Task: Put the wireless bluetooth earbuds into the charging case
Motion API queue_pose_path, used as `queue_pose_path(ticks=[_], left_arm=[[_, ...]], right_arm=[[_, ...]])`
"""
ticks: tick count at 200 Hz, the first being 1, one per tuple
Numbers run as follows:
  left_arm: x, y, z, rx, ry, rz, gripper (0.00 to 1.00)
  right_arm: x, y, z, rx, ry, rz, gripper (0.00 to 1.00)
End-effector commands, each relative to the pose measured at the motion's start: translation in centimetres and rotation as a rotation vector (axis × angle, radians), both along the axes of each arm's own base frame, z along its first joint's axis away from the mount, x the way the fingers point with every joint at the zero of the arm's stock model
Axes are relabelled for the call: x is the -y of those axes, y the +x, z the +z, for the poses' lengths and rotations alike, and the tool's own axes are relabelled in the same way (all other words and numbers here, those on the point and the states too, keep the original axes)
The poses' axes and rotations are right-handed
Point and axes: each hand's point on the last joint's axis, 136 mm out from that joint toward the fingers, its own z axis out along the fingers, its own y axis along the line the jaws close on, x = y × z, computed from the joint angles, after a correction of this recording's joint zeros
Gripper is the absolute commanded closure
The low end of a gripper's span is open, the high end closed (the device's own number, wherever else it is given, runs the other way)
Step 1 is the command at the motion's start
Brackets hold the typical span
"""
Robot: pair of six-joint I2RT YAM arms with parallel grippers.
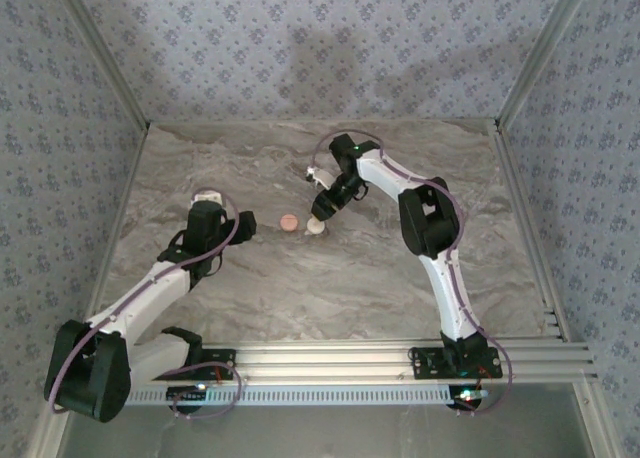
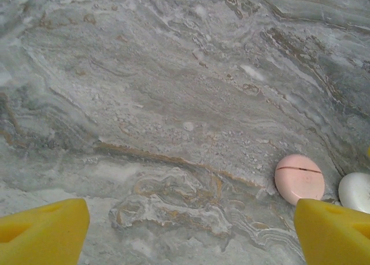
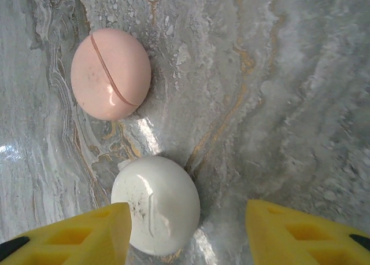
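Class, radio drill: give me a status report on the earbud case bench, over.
Left gripper open, holding nothing. Right gripper open, close to whitish round plastic case half. Salmon-pink round plastic half lies beside it. Nothing in the way.

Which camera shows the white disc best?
Right wrist view. The white disc sits close and large, its domed top, seam and dark specks plain. The left wrist view catches part of it at the right edge; in the top external view it is a tiny pale spot.
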Motion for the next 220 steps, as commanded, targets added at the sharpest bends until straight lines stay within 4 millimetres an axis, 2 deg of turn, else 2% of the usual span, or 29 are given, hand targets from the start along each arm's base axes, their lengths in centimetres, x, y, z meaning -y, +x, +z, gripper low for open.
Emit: queue_pose_path(ticks=[1,33,43,71,86,100,104,117,124,128,131,163,186,220], left_arm=[[-0.8,1.1,2.0,0.052,0.054,0.022,0.09],[-2.4,1.6,2.4,0.064,0.149,0.063,0.07],[-3.1,1.7,2.3,0.065,0.174,0.085,0.01],[-4.6,2.2,2.2,0.079,0.220,0.140,0.00],[-5.2,2.5,2.1,0.087,0.244,0.163,0.01],[-5.9,2.7,2.2,0.099,0.273,0.185,0.00],[-6.1,2.8,2.1,0.102,0.281,0.192,0.00],[-6.6,3.0,2.2,0.118,0.302,0.205,0.00],[-6.8,3.0,2.1,0.129,0.309,0.212,0.00],[-7.0,3.1,2.2,0.137,0.312,0.217,0.00],[-7.1,3.1,2.2,0.141,0.313,0.223,0.00],[-8.6,3.1,2.7,0.183,0.333,0.269,0.00],[-9.5,3.0,3.0,0.220,0.353,0.289,0.00],[-10.8,2.8,1.9,0.225,0.366,0.304,0.00]], right_arm=[[0.6,1.7,4.2,0.127,0.064,-0.072,0.41],[2.9,2.7,6.2,0.264,0.099,-0.177,0.35],[3.8,2.8,6.7,0.302,0.102,-0.214,0.35],[6.5,2.9,7.7,0.390,0.108,-0.322,0.30],[8.2,2.5,7.4,0.413,0.103,-0.380,0.27],[9.7,2.8,8.2,0.457,0.110,-0.440,0.23],[10.4,2.3,7.2,0.445,0.095,-0.459,0.22],[11.8,2.2,7.4,0.467,0.098,-0.509,0.19],[12.5,2.0,7.6,0.480,0.099,-0.536,0.15],[12.8,1.9,7.7,0.487,0.099,-0.548,0.02],[13.1,1.9,7.8,0.497,0.099,-0.557,0.00],[16.2,1.5,8.5,0.586,0.074,-0.669,0.00],[19.2,1.1,9.0,0.654,0.042,-0.772,0.00],[23.6,-0.3,9.2,0.748,-0.024,-0.910,0.00]])
